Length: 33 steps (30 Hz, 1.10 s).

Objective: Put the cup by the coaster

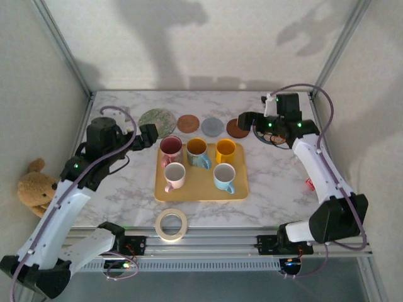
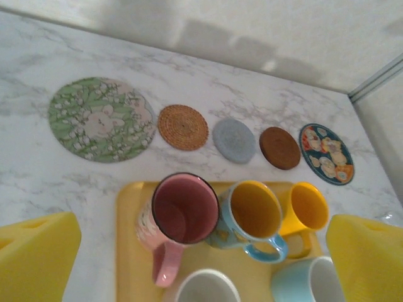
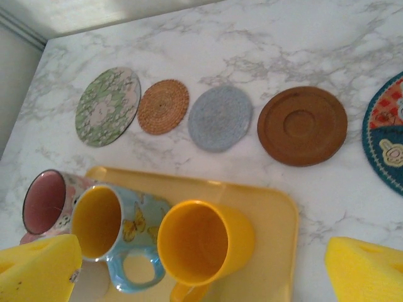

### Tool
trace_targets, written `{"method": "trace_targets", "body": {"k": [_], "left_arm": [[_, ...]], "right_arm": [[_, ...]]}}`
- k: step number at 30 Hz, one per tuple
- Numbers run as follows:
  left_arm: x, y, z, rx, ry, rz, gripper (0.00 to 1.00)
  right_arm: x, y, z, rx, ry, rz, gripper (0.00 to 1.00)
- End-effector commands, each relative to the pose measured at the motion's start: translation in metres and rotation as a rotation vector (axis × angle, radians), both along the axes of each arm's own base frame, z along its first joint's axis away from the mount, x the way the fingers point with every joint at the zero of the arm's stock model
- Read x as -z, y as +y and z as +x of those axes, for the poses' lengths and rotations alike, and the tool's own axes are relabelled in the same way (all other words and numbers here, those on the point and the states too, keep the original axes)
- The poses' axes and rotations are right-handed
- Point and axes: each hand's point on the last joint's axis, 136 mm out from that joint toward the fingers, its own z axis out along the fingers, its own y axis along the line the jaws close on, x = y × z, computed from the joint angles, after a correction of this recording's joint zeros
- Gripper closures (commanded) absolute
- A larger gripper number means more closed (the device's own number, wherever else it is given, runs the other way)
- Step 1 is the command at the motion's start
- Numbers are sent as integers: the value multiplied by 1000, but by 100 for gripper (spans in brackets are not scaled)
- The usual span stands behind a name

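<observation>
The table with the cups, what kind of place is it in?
Probably a robot test booth: left arm and right arm bolted to a metal rail, plain framed walls close around the table.

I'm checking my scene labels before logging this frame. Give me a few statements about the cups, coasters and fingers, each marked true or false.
1. Five cups stand on the yellow tray. True.
2. The grey coaster lies between the woven coaster and the brown coaster. True.
3. The pink mug already sits on a coaster. False: it stands on the yellow tray.
4. The left fingers are shut on a cup. False: they stand open, holding nothing.
5. The roll of tape lies on the tray. False: it lies on the table, nearer the arm bases than the tray.
</observation>
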Motion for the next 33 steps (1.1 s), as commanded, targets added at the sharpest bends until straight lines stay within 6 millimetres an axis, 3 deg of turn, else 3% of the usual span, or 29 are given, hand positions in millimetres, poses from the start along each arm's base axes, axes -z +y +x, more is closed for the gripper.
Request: {"method": "trace_targets", "body": {"k": [1, 9, 18, 23, 33], "left_arm": [[33, -4, -24, 5, 131, -49, 0], [98, -36, -50, 126, 318, -59, 1], [152, -75, -87, 277, 474, 34, 3], [177, -79, -99, 272, 529, 113, 4], [208, -76, -97, 231, 570, 157, 7]], "right_arm": [[-8, 7, -18, -7, -41, 61, 1], [20, 11, -55, -31, 29, 59, 1], [41, 9, -68, -16, 86, 59, 1], [44, 9, -69, -16, 98, 53, 1], [50, 7, -69, -5, 108, 44, 1]]}}
